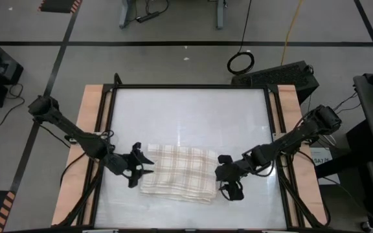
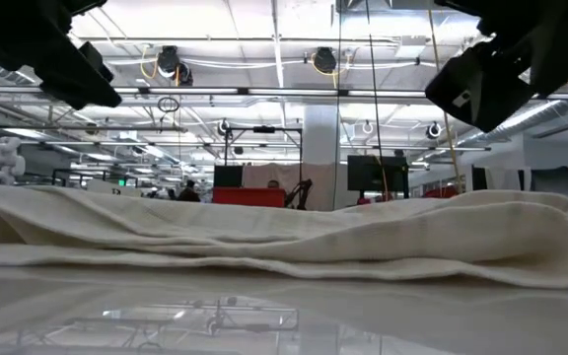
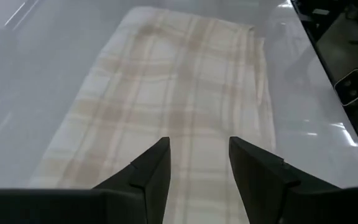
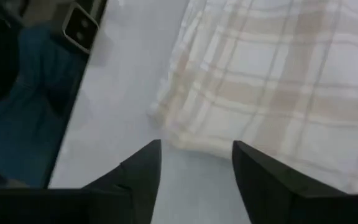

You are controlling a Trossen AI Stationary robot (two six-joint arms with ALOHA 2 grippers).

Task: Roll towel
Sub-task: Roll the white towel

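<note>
Towel (image 1: 179, 173) lies between left pincer (image 1: 145, 166) and right pincer (image 1: 223, 180) (both empty).

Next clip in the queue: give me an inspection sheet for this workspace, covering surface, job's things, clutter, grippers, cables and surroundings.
Surface: white glossy table, wooden strips along both sides.
Job's things: plaid towel lies folded flat near the front edge, not yet rolled.
Clutter: nothing seen on the table.
Grippers: left gripper at the towel's left edge, fingers apart, holding nothing; right gripper off the towel's right edge, fingers apart, holding nothing.
Cables: coiled black cable and yellow cable on the floor behind the table.
Surroundings: equipment cases beside the table; open hall with ceiling lights behind.
</note>
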